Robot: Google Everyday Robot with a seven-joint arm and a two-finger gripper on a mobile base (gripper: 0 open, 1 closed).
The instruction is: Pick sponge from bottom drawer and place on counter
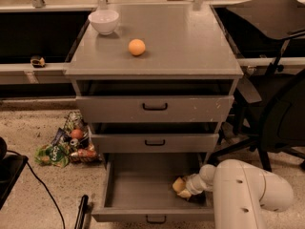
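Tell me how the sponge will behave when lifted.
The sponge looks like soft pale foam, so it probably squashes and weighs little. Blocky, so unlikely to roll. The hand is at it, on the right of the bottom drawer.

Loc.: white two-finger gripper (186, 189) in right-front corner of deep grey metal bottom drawer (108, 185), partly masked by white robot arm (248, 194). Arm cut off at btm edge. Small pale yellow foam sponge (177, 184) partly covered by gripper. Crumpled floor wrappers (66, 147): labels too small to read.
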